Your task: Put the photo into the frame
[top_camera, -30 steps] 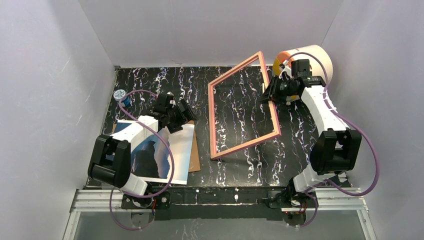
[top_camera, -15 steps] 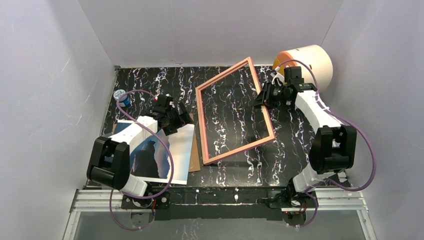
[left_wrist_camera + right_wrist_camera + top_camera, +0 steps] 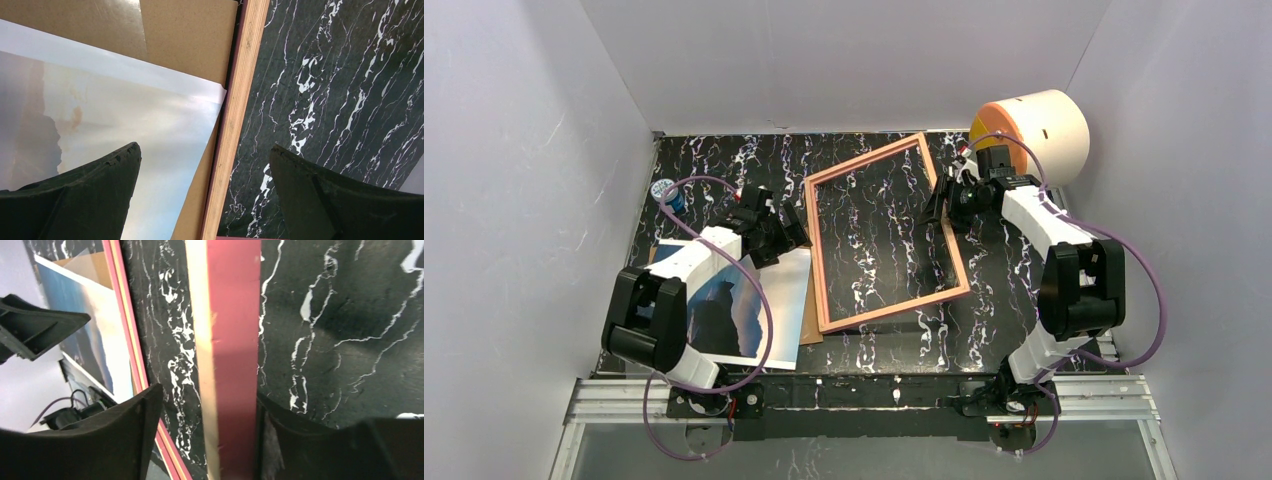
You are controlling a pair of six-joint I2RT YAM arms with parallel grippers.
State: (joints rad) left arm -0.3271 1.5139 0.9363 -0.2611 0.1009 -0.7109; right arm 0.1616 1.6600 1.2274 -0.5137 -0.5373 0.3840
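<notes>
Two grippers over a black marbled table (image 3: 1014, 290). Left gripper (image 3: 792, 236) spread to its widest, holding nothing, poised above a corner of the photo (image 3: 734, 315). Right gripper (image 3: 941, 207) parted around the right rail of the frame (image 3: 815, 255), gap on one side, no clamp. Inside the frame, only bare table. Photo face up on a brown backing board (image 3: 185, 40), outside the frame, just beside its left rail. Cream cylinder (image 3: 1039, 130) on its side, contents impossible to tell.

The left arm (image 3: 696, 255) angles forward and right, left gripper (image 3: 788, 236) spread wide. The right arm (image 3: 1046, 218) angles forward and left, right gripper (image 3: 935, 201) with jaws parted.
</notes>
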